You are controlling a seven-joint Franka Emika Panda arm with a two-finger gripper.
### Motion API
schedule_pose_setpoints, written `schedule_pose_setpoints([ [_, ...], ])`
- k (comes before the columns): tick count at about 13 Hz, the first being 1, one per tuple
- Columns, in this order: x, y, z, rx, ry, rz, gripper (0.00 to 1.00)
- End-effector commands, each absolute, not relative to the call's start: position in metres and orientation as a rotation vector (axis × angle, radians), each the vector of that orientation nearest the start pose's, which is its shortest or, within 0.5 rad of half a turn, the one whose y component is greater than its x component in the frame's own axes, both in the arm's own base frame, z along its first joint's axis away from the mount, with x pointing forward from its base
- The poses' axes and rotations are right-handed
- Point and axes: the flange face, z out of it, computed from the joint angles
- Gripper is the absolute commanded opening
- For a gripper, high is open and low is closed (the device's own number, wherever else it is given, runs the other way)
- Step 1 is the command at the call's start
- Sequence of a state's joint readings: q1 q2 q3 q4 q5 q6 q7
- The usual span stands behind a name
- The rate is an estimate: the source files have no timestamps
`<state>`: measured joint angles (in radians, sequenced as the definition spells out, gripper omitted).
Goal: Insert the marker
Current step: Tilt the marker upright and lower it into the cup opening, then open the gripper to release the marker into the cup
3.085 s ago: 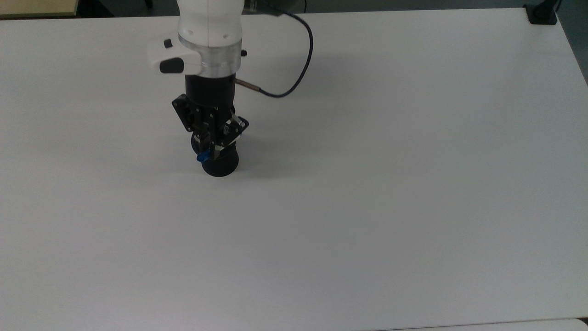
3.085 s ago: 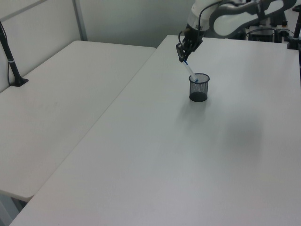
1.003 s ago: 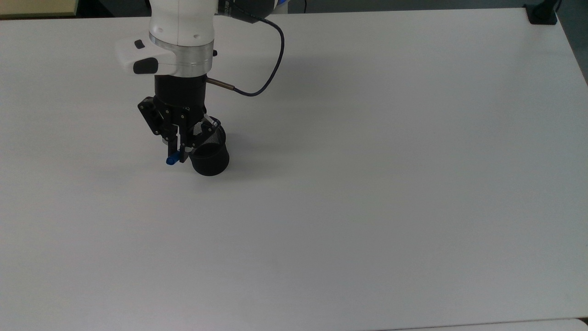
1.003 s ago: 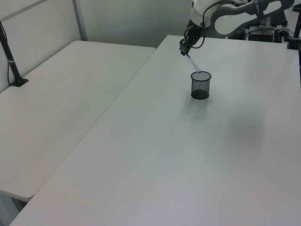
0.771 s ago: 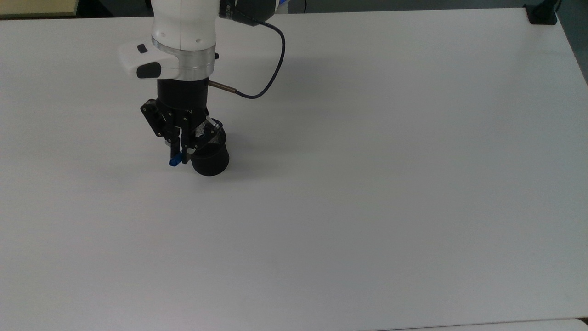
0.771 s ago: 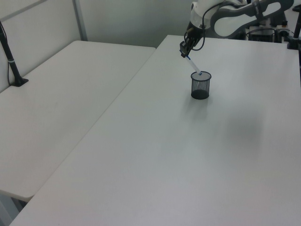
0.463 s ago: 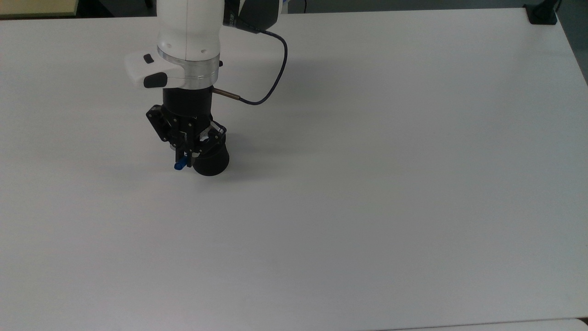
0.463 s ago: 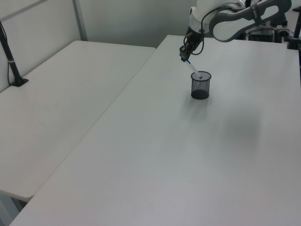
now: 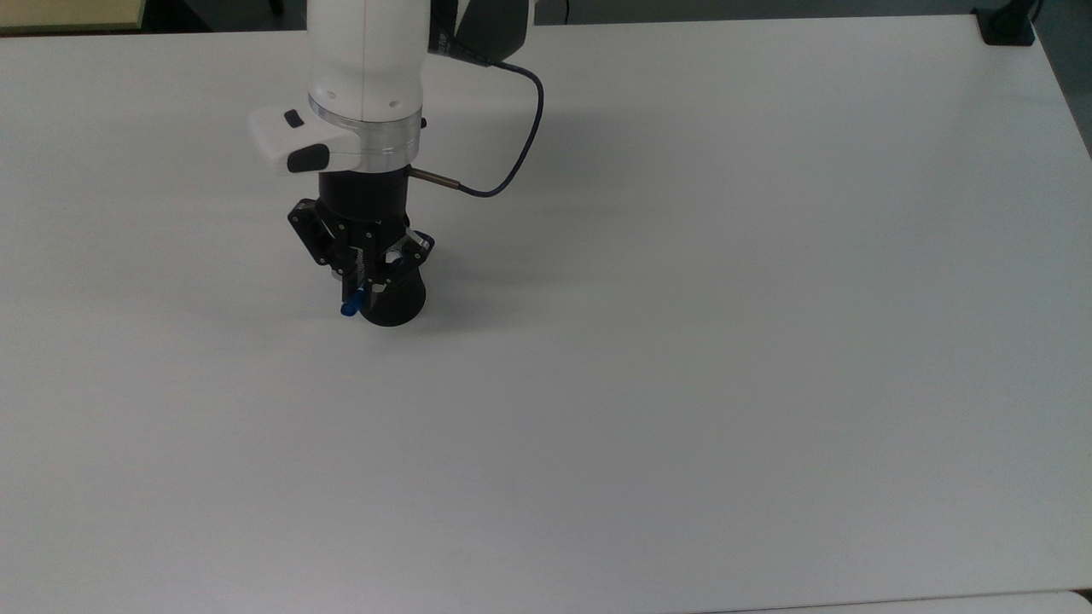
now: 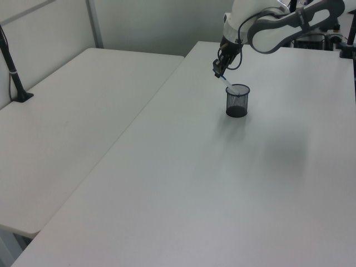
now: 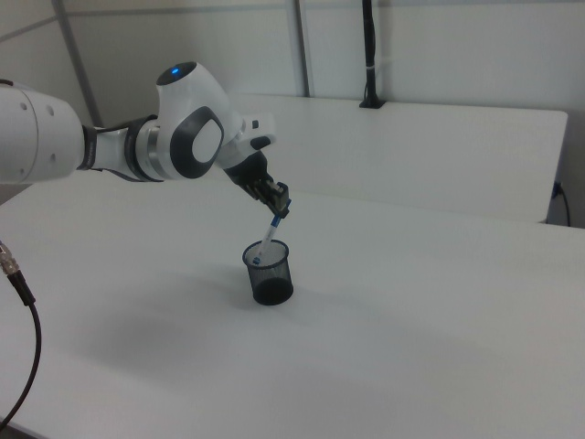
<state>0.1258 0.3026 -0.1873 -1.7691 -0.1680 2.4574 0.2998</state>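
Note:
A black mesh cup (image 9: 397,304) (image 10: 237,102) (image 11: 269,273) stands upright on the white table (image 9: 682,341). My gripper (image 9: 362,288) (image 10: 218,70) (image 11: 280,208) hangs just above the cup's rim, on the side toward the top view's left, and is shut on the marker. The marker (image 10: 227,84) (image 11: 270,235) is a slim white pen held at a slant. Its blue cap (image 9: 348,309) pokes out past the fingers, and its lower end dips into the cup's mouth.
A dark cable (image 9: 516,153) loops off the arm's wrist. A black clamp base (image 9: 1007,26) sits at the table's far right corner in the top view. A second white table (image 10: 72,122) adjoins in the left view, with a black post (image 10: 11,67) on it.
The gripper has shifted toward the top view's left and come down closer to the cup. The marker's lower end now sits deeper in the cup's mouth. The cup has shifted slightly toward the top view's left.

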Motion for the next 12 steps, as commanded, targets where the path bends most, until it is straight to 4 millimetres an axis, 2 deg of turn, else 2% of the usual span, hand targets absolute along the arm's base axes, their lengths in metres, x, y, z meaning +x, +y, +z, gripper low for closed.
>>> schedule_pose_setpoints([
  [1, 0.662, -0.025, 0.430, -3.216, 0.291, -0.648, 0.18],
  [4, 0.660, -0.024, 0.432, -3.221, 0.266, -0.645, 0.28],
  [8, 0.657, -0.026, 0.438, -3.225, 0.278, -0.623, 0.32],
  [10, 0.648, -0.029, 0.452, -3.239, 0.300, -0.553, 0.45],
  [12, 0.635, -0.031, 0.468, -3.253, 0.300, -0.455, 0.68],
])
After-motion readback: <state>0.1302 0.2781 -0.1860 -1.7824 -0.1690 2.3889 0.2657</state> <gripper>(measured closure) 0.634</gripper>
